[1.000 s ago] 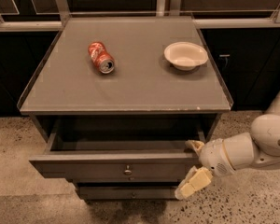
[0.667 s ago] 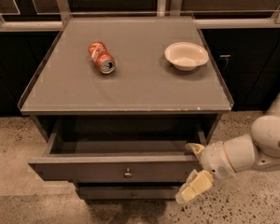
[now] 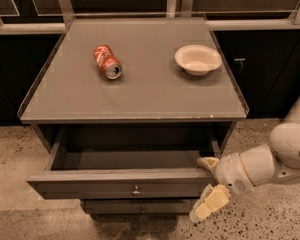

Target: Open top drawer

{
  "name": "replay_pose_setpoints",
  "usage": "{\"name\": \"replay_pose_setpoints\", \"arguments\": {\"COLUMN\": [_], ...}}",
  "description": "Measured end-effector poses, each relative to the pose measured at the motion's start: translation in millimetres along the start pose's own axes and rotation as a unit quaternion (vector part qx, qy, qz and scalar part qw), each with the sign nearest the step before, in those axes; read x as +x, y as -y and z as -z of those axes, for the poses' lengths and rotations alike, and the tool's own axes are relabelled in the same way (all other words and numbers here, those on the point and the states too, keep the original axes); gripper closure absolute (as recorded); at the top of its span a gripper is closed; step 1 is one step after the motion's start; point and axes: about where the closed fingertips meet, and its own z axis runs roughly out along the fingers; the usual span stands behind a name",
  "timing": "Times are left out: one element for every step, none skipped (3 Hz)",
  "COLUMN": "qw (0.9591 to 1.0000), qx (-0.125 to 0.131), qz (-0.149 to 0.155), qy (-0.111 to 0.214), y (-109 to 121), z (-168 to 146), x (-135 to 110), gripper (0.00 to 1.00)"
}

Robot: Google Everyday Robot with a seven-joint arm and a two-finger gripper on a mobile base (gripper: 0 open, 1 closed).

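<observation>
Dark grey top drawer (image 3: 90, 186), pulled out, runs left–right; gripper (image 3: 201, 188) at its right end, fingers spread wide.

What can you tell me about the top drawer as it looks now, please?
The top drawer is dark grey, seemingly metal, with a flat front and a small round knob at centre. It stands pulled out beneath the tabletop, nothing showing inside. The gripper sits at its front right corner, fingers spread above and below; contact is unclear.
</observation>
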Motion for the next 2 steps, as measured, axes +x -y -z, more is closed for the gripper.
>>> {"name": "replay_pose_setpoints", "arguments": {"qw": [0.9998,0.9992], "qx": [-0.014,-0.026], "qz": [-0.010,-0.030], "qy": [-0.010,-0.009], "y": [-17.0,-54.5], "z": [4.5,23.0], "x": [5.0,13.5], "gripper": [0.00,0.00]}}
